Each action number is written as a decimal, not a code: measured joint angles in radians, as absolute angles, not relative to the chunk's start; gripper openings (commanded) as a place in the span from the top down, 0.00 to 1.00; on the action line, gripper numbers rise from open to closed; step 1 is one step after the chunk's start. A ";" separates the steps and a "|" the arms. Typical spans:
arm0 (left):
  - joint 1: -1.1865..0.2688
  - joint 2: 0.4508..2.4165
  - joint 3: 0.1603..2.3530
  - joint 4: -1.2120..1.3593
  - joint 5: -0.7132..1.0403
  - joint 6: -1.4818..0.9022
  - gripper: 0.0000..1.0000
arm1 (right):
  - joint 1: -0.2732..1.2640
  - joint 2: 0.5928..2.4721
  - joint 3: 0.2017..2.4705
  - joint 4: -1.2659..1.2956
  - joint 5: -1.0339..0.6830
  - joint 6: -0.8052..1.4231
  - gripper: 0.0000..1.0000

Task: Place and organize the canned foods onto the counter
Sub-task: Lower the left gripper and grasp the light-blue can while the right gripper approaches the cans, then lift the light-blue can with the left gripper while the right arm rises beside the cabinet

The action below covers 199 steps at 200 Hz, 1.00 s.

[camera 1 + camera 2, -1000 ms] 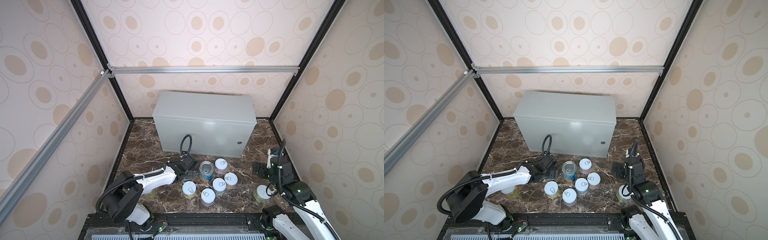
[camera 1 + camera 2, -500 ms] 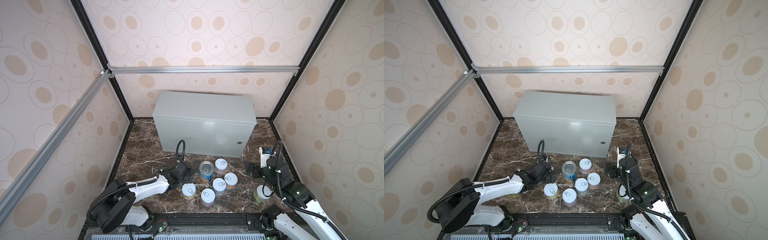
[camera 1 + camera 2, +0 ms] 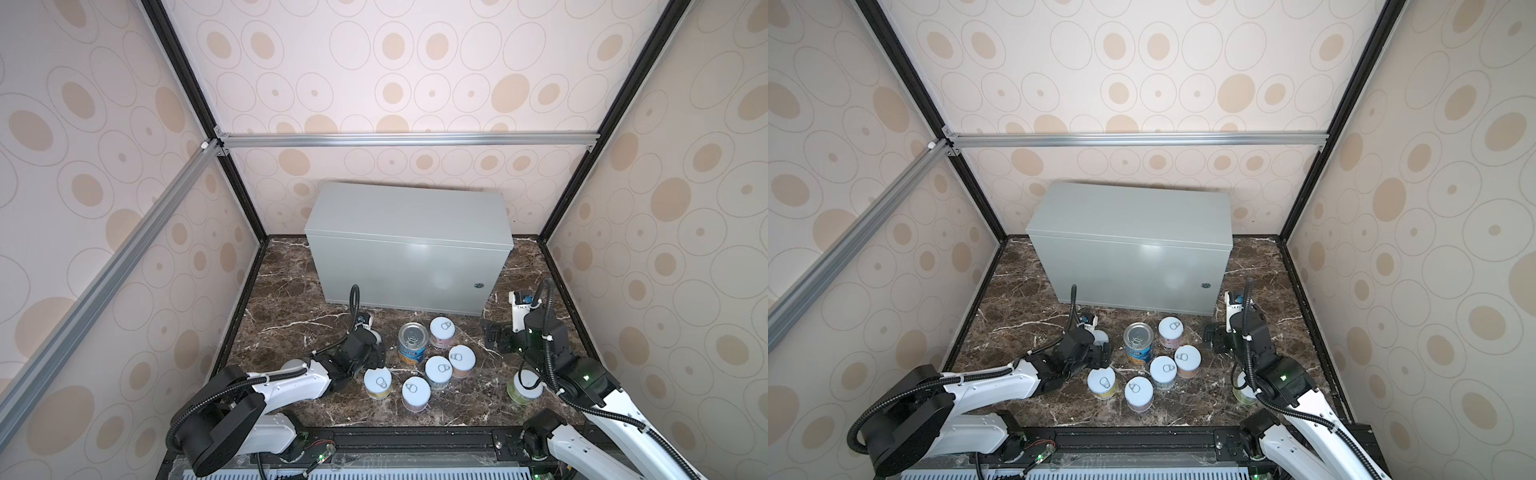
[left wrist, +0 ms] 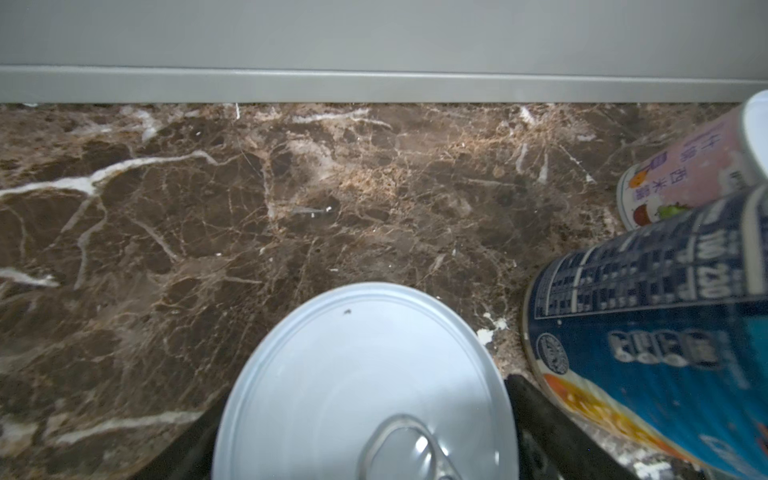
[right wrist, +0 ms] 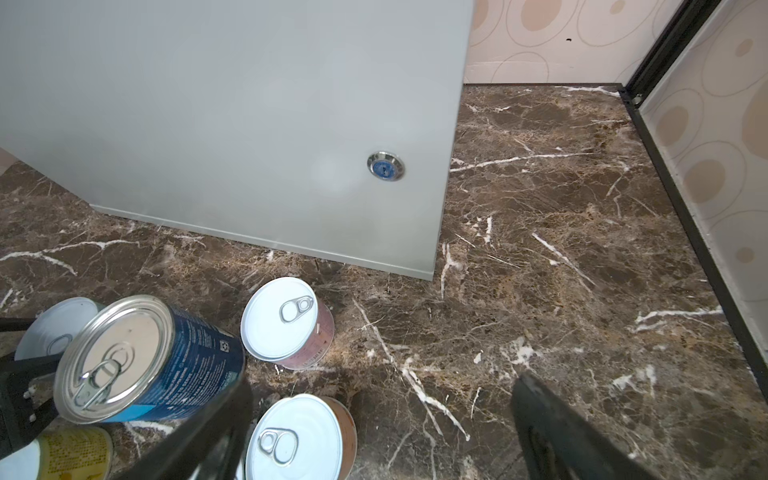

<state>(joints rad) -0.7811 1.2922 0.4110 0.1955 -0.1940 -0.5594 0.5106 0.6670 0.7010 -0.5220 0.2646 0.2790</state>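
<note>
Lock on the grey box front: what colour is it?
The lock has a blue centre inside a silver metal ring, clearest in the right wrist view.

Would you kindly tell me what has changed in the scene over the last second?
The left end effector came down astride a short can beside the blue can; whether it grips yet is unclear. The right end effector, open and empty, slid in toward the cans. The cans and the grey box stayed put.
</note>
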 measured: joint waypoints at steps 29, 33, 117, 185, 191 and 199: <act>-0.780 1.301 0.404 0.230 -0.193 -0.543 0.13 | 0.528 0.690 0.701 -0.508 0.265 0.277 0.00; -0.779 1.302 0.404 0.232 -0.192 -0.540 0.14 | 0.529 0.692 0.701 -0.506 0.265 0.275 0.00; -0.774 1.294 0.370 0.306 -0.210 -0.493 0.28 | 0.548 0.730 0.706 -0.484 0.265 0.253 0.00; -0.769 1.194 0.384 0.205 -0.207 -0.401 0.48 | 0.610 0.781 0.767 -0.486 0.257 0.175 0.00; -0.769 1.184 0.390 0.191 -0.206 -0.391 0.50 | 0.614 0.788 0.778 -0.488 0.257 0.166 0.00; -0.768 1.168 0.400 0.171 -0.205 -0.378 0.52 | 0.618 0.798 0.798 -0.493 0.254 0.155 0.00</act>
<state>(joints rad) -0.7685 1.1675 0.4004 0.1711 -0.2054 -0.3779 0.6182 0.7979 0.7982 -0.4927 0.2539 0.1547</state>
